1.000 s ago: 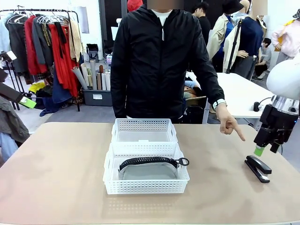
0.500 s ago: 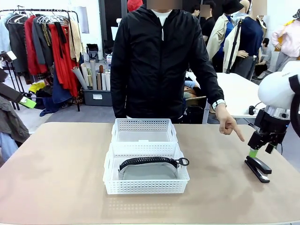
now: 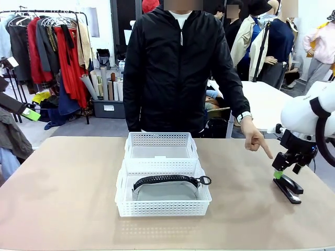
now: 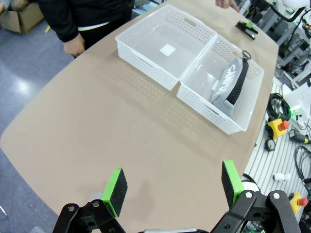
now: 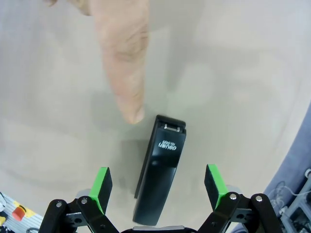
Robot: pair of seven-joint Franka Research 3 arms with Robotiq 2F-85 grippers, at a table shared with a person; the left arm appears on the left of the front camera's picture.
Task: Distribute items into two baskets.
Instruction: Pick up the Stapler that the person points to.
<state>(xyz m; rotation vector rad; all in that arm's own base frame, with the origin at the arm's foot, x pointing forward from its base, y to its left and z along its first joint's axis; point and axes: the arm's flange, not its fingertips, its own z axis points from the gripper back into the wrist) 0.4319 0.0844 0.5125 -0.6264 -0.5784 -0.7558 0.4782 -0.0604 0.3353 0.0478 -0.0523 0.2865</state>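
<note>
Two white perforated baskets stand end to end at mid-table. The far basket (image 3: pixel 161 140) is empty. The near basket (image 3: pixel 163 208) holds the grey pouch (image 3: pixel 166 189) with its black zipper. A small black stapler (image 3: pixel 288 189) lies on the table at the right. My right gripper (image 3: pixel 281 174) hovers just above its far end, open. In the right wrist view the stapler (image 5: pixel 161 170) lies between the green pads (image 5: pixel 101 182), untouched. My left gripper (image 4: pixel 173 183) is open, high above the table's left end, far from the baskets (image 4: pixel 146 60) and the pouch (image 4: pixel 232 82).
A person in a black jacket stands at the far side. The person's hand (image 3: pixel 255 140) points down at the stapler, with the fingertip (image 5: pixel 130 112) close to the stapler's far end. Bare tabletop (image 3: pixel 63 188) lies to the left of the baskets.
My right gripper has come down and leftward over the stapler, its jaws still open. The person's pointing hand, the baskets and the left arm have stayed put.
</note>
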